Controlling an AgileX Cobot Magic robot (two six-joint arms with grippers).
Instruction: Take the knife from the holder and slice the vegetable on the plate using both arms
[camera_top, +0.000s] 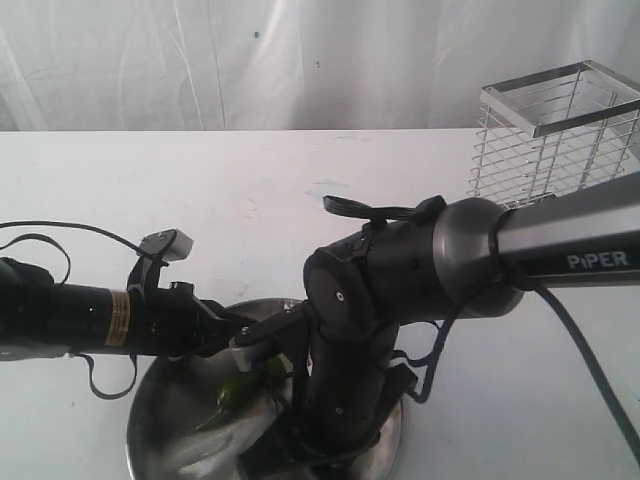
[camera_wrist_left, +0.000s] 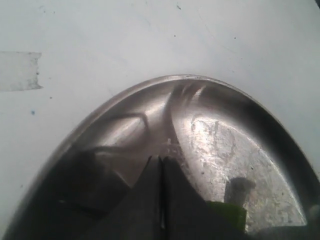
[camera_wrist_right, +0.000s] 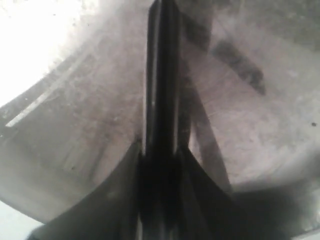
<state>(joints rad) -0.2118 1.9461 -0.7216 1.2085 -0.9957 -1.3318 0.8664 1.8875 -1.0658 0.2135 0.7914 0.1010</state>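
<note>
Steel plate (camera_wrist_left: 215, 140) under both: right hand (camera_wrist_right: 160, 152) clamped on knife (camera_wrist_right: 161, 65), left hand (camera_wrist_left: 161, 167) nearly shut beside vegetable (camera_wrist_left: 227, 214), apparently gripping something thin. Risk: unpinned vegetable skids when blade presses.

1. The plate (camera_wrist_left: 125, 95) under the left gripper (camera_wrist_left: 161, 160) is bare polished metal. It is shiny, with fine scratches and dull scuffs across its floor.
2. The vegetable (camera_wrist_left: 226, 213), just beside that gripper, has glossy green skin.
3. The knife (camera_wrist_right: 162, 75) clamped in the right gripper (camera_wrist_right: 161, 147) is dark, with a faint sheen along its edges.
4. The holder (camera_top: 555, 130), well beyond the right gripper, is bright chrome wire with a flat metal rim.
5. The desk (camera_top: 200, 200) is smooth, matt white.
6. The backdrop (camera_top: 200, 60) is creased white cloth.
</note>
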